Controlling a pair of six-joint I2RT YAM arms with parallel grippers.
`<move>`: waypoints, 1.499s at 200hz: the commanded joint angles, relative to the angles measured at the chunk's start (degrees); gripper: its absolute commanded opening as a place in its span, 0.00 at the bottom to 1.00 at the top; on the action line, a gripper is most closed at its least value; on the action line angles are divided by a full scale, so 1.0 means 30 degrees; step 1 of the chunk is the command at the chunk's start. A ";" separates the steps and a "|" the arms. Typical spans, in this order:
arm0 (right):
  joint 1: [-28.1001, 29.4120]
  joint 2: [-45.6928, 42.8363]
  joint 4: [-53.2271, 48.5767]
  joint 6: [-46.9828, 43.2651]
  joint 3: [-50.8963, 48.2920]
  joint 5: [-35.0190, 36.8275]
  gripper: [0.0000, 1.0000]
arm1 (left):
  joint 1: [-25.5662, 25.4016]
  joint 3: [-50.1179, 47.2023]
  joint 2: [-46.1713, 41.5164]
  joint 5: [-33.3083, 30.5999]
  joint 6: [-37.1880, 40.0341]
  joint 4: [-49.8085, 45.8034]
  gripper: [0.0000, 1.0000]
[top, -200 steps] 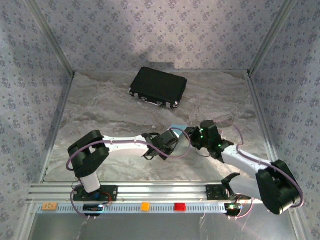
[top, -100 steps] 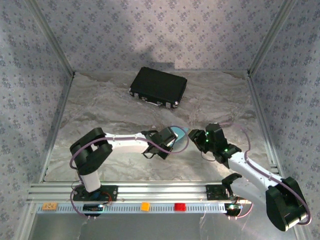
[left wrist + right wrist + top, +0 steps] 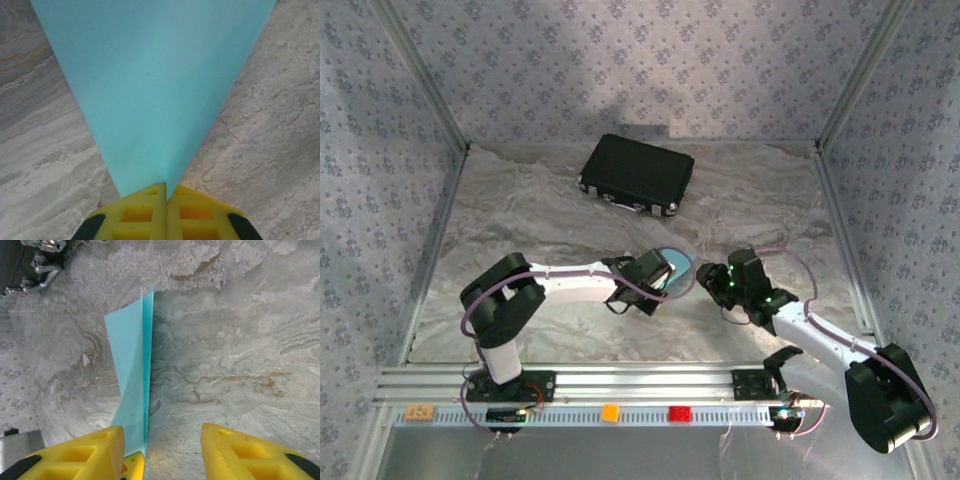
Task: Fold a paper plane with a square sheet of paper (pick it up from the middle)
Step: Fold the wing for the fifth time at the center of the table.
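Note:
The square sheet of paper point(image 3: 155, 85) is light blue and folded into layers that fan out from my left gripper point(image 3: 166, 186), which is shut on its narrow end. In the top view the paper point(image 3: 678, 264) is held just above the table centre, with the left gripper point(image 3: 664, 271) on its left. My right gripper point(image 3: 709, 275) faces it from the right, open. In the right wrist view the paper point(image 3: 131, 375) stands edge-on just inside the left finger point(image 3: 85, 452), and the right gripper point(image 3: 162, 432) holds nothing. No slim dart shape shows.
A black rectangular case point(image 3: 636, 174) lies at the back of the marbled table point(image 3: 520, 230); its metal latches point(image 3: 42, 262) show in the right wrist view's top left corner. Patterned walls close in the sides and back. An aluminium rail point(image 3: 620, 382) runs along the near edge.
The right gripper has opened wider and drawn back a little to the right of the paper. The left gripper keeps its hold, and more of the blue paper shows from above.

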 commanded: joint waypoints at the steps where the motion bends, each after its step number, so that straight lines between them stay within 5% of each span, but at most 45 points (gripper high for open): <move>1: 0.0242 0.0416 0.0635 -0.0702 -0.0168 -0.0356 0.44 | 0.0559 -0.0599 -0.0456 0.1484 -0.0488 0.0655 0.00; 130: 0.2236 0.6764 0.7067 -0.3344 0.2105 -0.3341 0.11 | 0.3868 -0.3344 -0.0888 0.8507 -0.1985 0.4691 0.00; 300: 0.1217 1.2803 1.1379 -0.3187 0.4272 -0.6669 0.10 | 0.6481 -0.5302 0.0062 1.2721 -0.4803 0.8299 0.00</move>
